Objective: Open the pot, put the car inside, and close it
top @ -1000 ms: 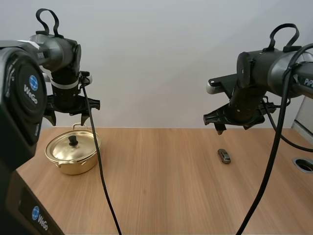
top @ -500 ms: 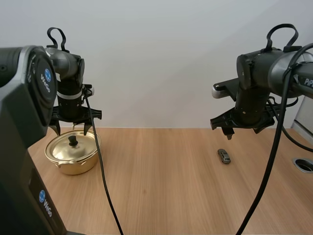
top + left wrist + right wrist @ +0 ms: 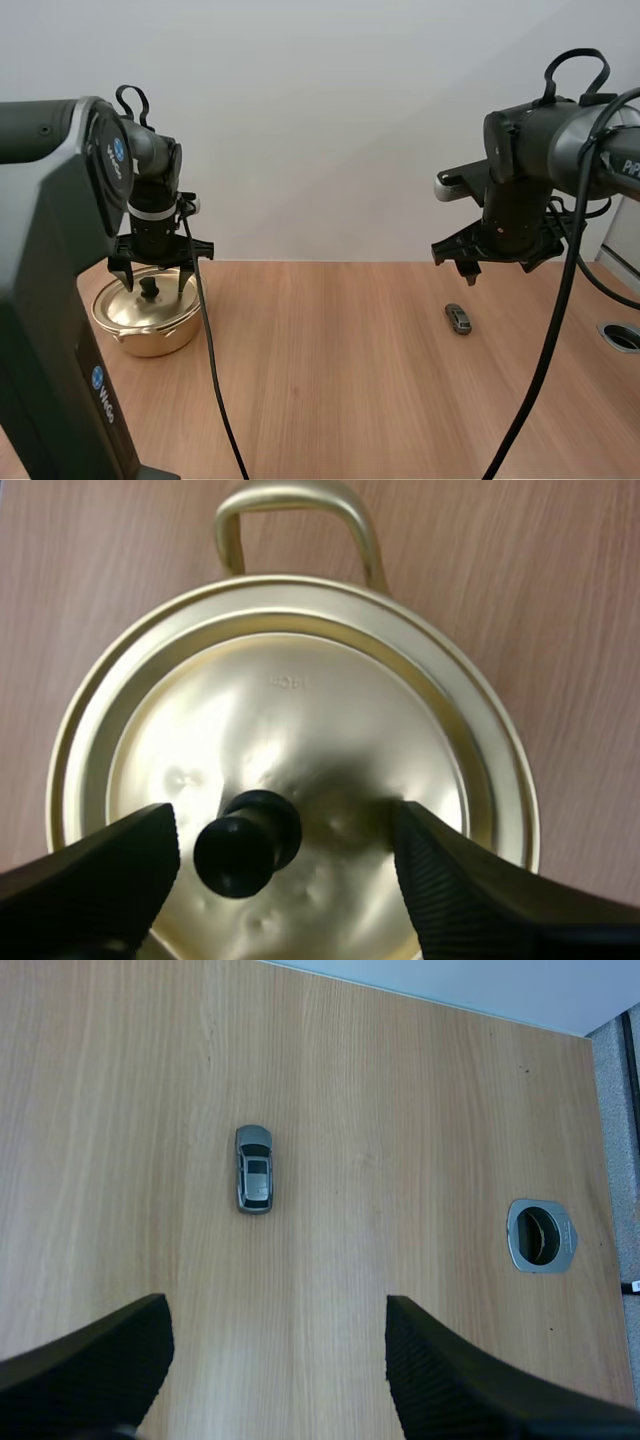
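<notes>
In the high view the gold pot (image 3: pixel 150 343) sits at the left of the frame on the wooden surface (image 3: pixel 330 390), its lid (image 3: pixel 135 310) on. The left hand (image 3: pixel 150 288) hangs low over it with its fingers spread to either side of the black knob (image 3: pixel 149 290). At the right of the frame the right hand (image 3: pixel 497 264) hovers well above the surface, and the small grey car (image 3: pixel 458 319) lies on the wood below it and slightly towards the camera. In the left wrist view the left hand (image 3: pixel 285 830) is wide open and grips nothing. Its two ribbed fingers flank the knob (image 3: pixel 245 842) without touching it, and the lid (image 3: pixel 300 710) sits squarely in the pot's rim (image 3: pixel 505 780). In the right wrist view the right hand (image 3: pixel 275 1335) is also wide open and empty. The car (image 3: pixel 254 1168) lies on bare wood ahead of its fingers, well apart from them, with a round metal cable hole (image 3: pixel 540 1235) off to one side. None of the task's steps looks finished. The lid has yet to be gripped and lifted, then the car must be picked up, placed inside, and the pot closed.
</notes>
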{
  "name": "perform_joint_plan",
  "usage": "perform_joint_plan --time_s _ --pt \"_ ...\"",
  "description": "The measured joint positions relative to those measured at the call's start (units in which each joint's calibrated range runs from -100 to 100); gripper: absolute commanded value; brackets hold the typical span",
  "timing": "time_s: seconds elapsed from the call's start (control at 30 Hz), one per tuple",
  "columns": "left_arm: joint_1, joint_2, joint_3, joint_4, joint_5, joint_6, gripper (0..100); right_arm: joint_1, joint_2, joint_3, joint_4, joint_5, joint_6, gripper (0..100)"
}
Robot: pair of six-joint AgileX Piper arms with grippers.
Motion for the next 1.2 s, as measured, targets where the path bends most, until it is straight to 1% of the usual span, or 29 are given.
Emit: perform_joint_plan --time_s 0.17,0.2,0.27,0.3,0.33,0.37,0.4,0.5,0.77,0.97,1.07,1.2 --pt "0.0 0.78 0.13 0.0 -2.48 1.05 100 0.0 0.0 0.0 0.0 0.0 0.0 100" --pt "0.0 0.91 0.13 0.0 -2.66 1.39 95 0.0 0.0 0.0 0.0 0.0 0.0 100" --pt "0.0 0.92 0.13 0.0 -2.8 1.49 69 0.0 0.0 0.0 0.0 0.0 0.06 100" --pt "0.0 0.92 0.13 0.0 -2.8 1.6 49 0.0 0.0 0.0 0.0 0.0 0.06 100" --pt "0.0 0.92 0.13 0.0 -2.8 1.67 26 0.0 0.0 0.0 0.0 0.0 0.06 100" --pt "0.0 0.92 0.13 0.0 -2.43 1.67 6 0.0 0.0 0.0 0.0 0.0 0.06 100" --pt "0.0 0.92 0.13 0.27 -1.9 1.67 0 0.0 0.0 0.0 0.0 0.0 0.06 100" --pt "0.0 0.92 0.13 0.19 -1.13 0.66 0 0.0 0.0 0.0 0.0 0.0 0.06 100" --pt "0.0 1.03 -1.26 0.02 -1.09 1.03 0 0.0 0.0 0.0 0.0 0.0 0.06 100" --pt "0.0 -1.55 -7.08 -0.14 4.47 2.2 0 0.0 0.0 0.0 4.24 -1.41 0.06 100" --pt "0.0 -3.9 -11.31 -0.14 8.43 2.42 0 0.0 0.0 0.0 5.96 -4.41 0.06 100" --pt "0.0 -7.85 -17.04 -0.03 13.12 3.95 0 0.0 0.0 0.0 6.0 -10.56 0.06 100"
